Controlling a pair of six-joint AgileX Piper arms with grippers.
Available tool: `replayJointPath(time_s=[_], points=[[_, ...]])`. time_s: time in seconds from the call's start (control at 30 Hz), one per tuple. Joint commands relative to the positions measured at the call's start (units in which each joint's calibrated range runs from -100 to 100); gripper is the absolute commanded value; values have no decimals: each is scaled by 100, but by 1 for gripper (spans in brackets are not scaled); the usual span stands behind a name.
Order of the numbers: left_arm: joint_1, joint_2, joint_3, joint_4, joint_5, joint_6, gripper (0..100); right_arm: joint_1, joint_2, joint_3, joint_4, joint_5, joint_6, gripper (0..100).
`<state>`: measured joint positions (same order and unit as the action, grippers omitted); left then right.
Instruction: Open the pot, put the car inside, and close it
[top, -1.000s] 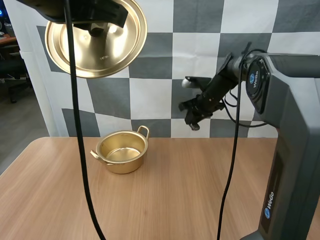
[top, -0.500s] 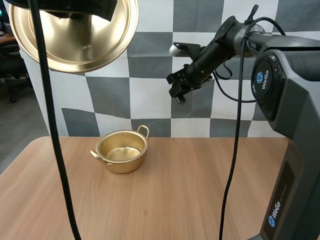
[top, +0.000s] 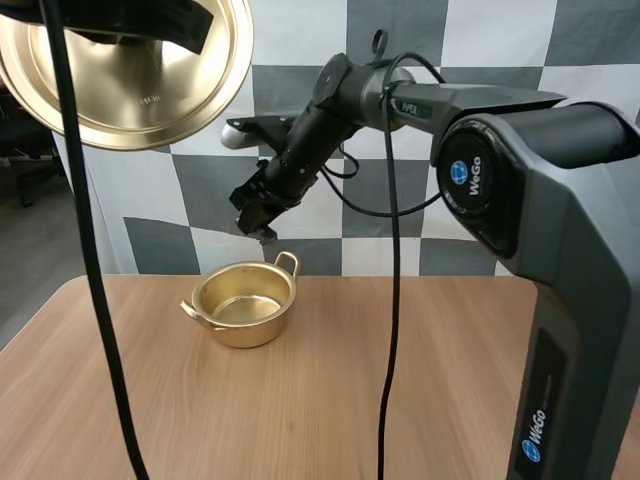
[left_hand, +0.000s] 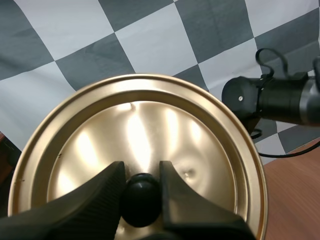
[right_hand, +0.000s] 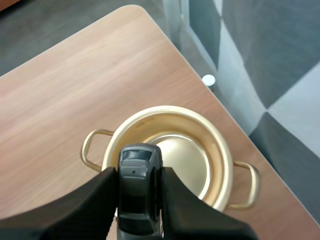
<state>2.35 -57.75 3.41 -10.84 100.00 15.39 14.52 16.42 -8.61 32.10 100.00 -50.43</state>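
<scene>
Toward the far edge of the table (top: 400, 380), left of its middle, the brass-coloured pot (top: 243, 305) stands upright and uncovered, its shiny inside bare and its two loop handles (top: 288, 262) sticking out at opposite sides. Directly above it hangs the right gripper (right_hand: 139, 200), its fingers narrowed onto a small dark grey car (right_hand: 139, 185) that is pinched between the tips. From the right wrist view the car sits over the pot's mouth, overlapping the rim on the gripper's side, clear of the metal. The right arm (top: 420, 100) reaches across from the table's right side, sloping down to the pot.

High over the table's far left corner, well apart from the pot, the left gripper (left_hand: 141, 192) holds the lid (left_hand: 150, 130) by its black knob (left_hand: 141, 197), fingers closed on either side of it. The lid is tilted, its knob side facing the high camera.

Beyond the table's far edge lies a small white round object (right_hand: 208, 79), on the floor as far as I can tell.
</scene>
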Motion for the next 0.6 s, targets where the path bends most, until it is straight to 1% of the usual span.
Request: replayJointPath(time_s=[0.0,0.17,0.4,0.57], points=[[0,-7,7,-1,0,2,0,25,112,0,113,0,8,0],[0,-29,7,-1,0,2,0,25,287,0,240,0,8,0],[0,-29,7,-1,0,2,0,29,582,0,696,0,-17,0],[82,-28,7,-1,0,2,0,43,882,0,842,0,-103,0]])
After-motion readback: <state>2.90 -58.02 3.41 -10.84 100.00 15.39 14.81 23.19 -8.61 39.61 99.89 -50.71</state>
